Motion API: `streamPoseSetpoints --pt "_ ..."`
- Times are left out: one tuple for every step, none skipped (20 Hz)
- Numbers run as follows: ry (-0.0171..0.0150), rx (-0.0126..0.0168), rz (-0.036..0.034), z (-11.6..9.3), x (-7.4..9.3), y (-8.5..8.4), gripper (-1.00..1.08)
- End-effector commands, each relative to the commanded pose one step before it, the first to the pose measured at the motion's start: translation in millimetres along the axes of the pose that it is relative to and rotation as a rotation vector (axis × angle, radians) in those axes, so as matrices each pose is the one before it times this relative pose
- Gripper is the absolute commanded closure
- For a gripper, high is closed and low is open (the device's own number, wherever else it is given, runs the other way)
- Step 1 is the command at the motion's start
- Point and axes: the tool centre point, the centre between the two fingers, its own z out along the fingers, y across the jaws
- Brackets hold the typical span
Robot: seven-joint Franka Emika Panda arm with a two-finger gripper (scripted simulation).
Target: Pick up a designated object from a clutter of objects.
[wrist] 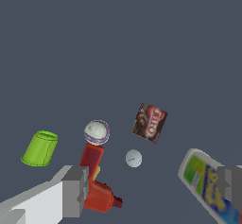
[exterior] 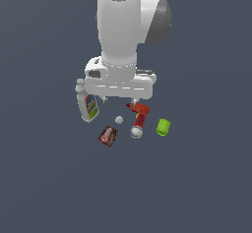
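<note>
Now we hold our gripper [wrist: 153, 190] spread apart and empty above the red power drill [wrist: 97, 185], whose end touches the mottled whitish-grey ball [wrist: 97, 132].

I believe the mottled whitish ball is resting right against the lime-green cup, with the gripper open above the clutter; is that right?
Not quite: the whitish ball rests against the end of the red power drill, apart from the lime-green cup, as the wrist view shows. The gripper is indeed open above the clutter.
</note>
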Motion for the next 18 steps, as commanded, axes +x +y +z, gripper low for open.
streamPoseSetpoints --pt "-0.00554 0.00349 0.01823 22.39 1.17 -9.86 -0.92" --pt "-0.00227 0.00163 0.00878 10.27 0.2 -4.46 -0.92" --pt "-0.00246 0.00173 0.00942 10.94 -0.08 -4.71 -0.92" --pt "-0.00266 0.00183 0.01008 11.6 -0.41 -4.95 -0.92" --pt "-0.00287 0.00192 0.01074 12.26 -0.8 -5.17 -0.92" --pt "-0.00296 0.00192 0.01096 12.36 -1.18 -5.11 -0.92" --pt "-0.00285 0.00179 0.01046 11.68 -1.46 -4.75 -0.92" --pt "-0.00274 0.00166 0.00995 10.99 -1.68 -4.38 -0.92" --pt "-0.00262 0.00154 0.00943 10.3 -1.84 -4.0 -0.92" --pt "-0.00248 0.00141 0.00887 9.61 -1.96 -3.67 -0.92" --pt "-0.00234 0.00129 0.00832 8.92 -2.02 -3.33 -0.92" --pt "-0.00219 0.00117 0.00775 8.24 -2.03 -3.0 -0.92" --pt "-0.00204 0.00106 0.00717 7.56 -2.01 -2.69 -0.92" --pt "-0.00189 0.00095 0.00661 6.88 -1.94 -2.38 -0.92" --pt "-0.0017 0.00084 0.00596 6.2 -1.86 -2.13 -0.92" --pt "-0.00155 0.00074 0.00539 5.54 -1.73 -1.84 -0.92" --pt "-0.00138 0.00065 0.00479 4.88 -1.58 -1.58 -0.92" --pt "-0.00119 0.00055 0.00411 4.21 -1.43 -1.37 -0.92"
